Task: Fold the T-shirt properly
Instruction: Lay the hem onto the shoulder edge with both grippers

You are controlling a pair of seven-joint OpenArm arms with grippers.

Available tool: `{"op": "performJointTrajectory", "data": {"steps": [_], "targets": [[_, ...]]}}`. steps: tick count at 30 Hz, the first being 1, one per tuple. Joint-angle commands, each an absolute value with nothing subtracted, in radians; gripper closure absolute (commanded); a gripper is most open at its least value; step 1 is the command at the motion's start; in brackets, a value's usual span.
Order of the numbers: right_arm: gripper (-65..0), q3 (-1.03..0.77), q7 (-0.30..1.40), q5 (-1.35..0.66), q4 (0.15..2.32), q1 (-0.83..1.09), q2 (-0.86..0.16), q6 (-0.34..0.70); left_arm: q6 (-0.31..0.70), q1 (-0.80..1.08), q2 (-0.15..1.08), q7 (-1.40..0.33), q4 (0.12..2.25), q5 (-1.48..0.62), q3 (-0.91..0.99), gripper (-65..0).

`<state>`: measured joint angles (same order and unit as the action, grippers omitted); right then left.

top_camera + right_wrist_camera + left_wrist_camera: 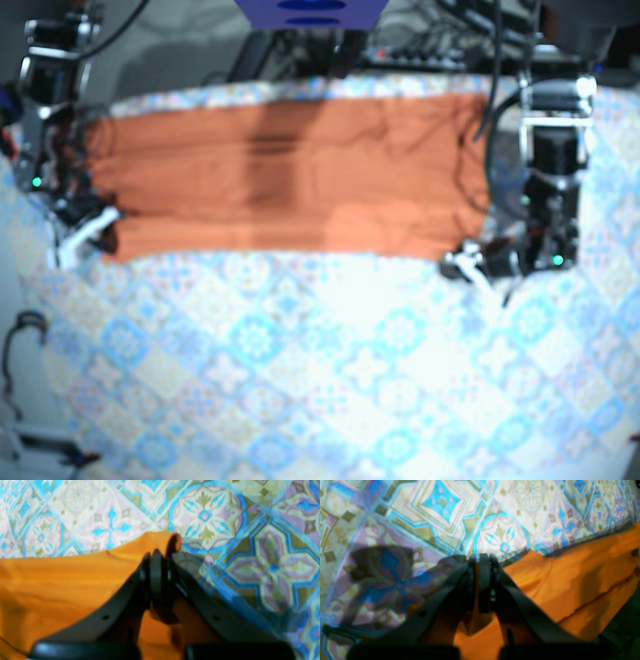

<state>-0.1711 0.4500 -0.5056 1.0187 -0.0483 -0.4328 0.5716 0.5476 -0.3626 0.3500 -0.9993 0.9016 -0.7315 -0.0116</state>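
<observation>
Orange fabric of the flat-spread T-shirt (290, 180) is laid as a wide band along the far side of the blue-and-cream tile-patterned tablecloth (330, 370). Its two near corners are pinched: the black left gripper (481, 562) is clenched on the corner at the right end in the overhead view, and the black right gripper (156, 555) on the curled corner at the left end. For a clean fold, both corners are best lifted together, held level and taut, and carried evenly so no sag is left mid-span.

T-shirt (290, 175) on tablecloth (330, 370), far side, btwn left tool (480, 562) & right tool (156, 555).
</observation>
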Motion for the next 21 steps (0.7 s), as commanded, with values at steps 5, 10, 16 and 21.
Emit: {"op": "performJointTrajectory", "data": {"steps": [5,10,16,21], "targets": [[0.0,-0.179,0.429,-0.521,1.072,-0.015,-0.456,0.578,0.553,-0.369,0.390,-0.990,0.920,-0.742,-0.030,0.0],[0.0,-0.179,0.424,-0.521,1.072,0.013,-0.460,0.578,0.553,-0.344,0.426,-0.986,0.961,-0.751,-0.114,0.0],[0.0,-0.225,0.432,-0.519,1.127,0.062,-0.456,0.578,0.553,-0.285,0.453,-0.990,1.073,-0.742,-0.119,0.0],[0.0,-0.246,0.433,-0.521,1.184,0.102,-0.456,0.578,0.553,-0.259,0.483,-0.990,1.122,-0.743,-0.156,0.0]]}}
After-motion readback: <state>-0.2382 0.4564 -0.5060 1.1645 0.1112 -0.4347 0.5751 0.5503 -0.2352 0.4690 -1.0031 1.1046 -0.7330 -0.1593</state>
